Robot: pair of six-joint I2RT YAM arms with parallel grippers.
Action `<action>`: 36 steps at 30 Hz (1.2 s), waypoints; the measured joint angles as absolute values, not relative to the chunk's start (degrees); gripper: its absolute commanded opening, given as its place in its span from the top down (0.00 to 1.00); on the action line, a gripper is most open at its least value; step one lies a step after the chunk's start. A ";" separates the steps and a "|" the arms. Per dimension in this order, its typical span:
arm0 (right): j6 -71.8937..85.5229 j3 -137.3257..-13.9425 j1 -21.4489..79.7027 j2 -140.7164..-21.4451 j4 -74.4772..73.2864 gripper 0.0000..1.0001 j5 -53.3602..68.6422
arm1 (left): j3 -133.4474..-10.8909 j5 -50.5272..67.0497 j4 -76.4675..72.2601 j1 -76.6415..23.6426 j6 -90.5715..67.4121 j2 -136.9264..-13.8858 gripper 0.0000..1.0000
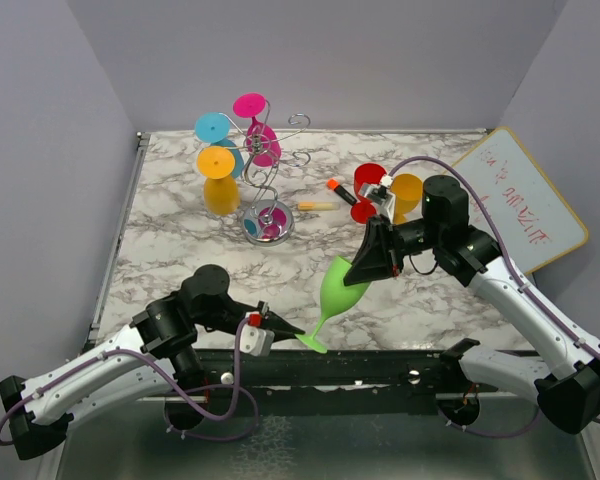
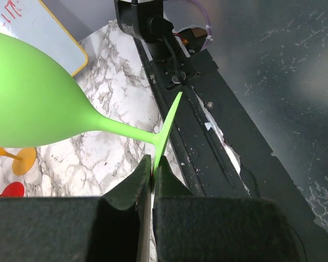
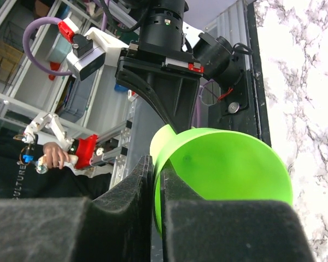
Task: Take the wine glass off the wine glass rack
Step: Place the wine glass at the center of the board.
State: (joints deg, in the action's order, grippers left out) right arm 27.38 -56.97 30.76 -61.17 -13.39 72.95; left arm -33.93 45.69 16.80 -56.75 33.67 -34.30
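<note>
Marbled desk from above: you see the chrome wire wine glass rack just left of centre, the green plastic wine glass off it, near centre. Left wrist: left gripper jaws pinch its foot. Right wrist: right gripper jaws clamp its rim.

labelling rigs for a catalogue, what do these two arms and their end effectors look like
The left arm and right arm have white shells, black joints and a purple cable alongside. The left end effector and right end effector have black wedge-shaped fingers.
</note>
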 measured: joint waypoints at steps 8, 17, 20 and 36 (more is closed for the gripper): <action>27.11 -55.94 30.74 -60.34 -13.08 0.89 72.79 | -33.93 46.48 16.69 -56.75 33.06 -34.35 1.00; 25.91 -55.94 30.76 -59.81 -15.42 0.99 72.75 | -33.91 46.39 17.23 -56.75 32.36 -35.70 0.65; 25.21 -55.94 30.81 -59.27 -15.44 0.99 72.27 | -33.91 45.93 17.52 -56.64 31.44 -35.73 0.33; 18.33 -55.77 30.81 -59.51 -23.35 0.99 54.17 | -31.79 36.62 15.07 -56.64 22.74 -30.22 0.01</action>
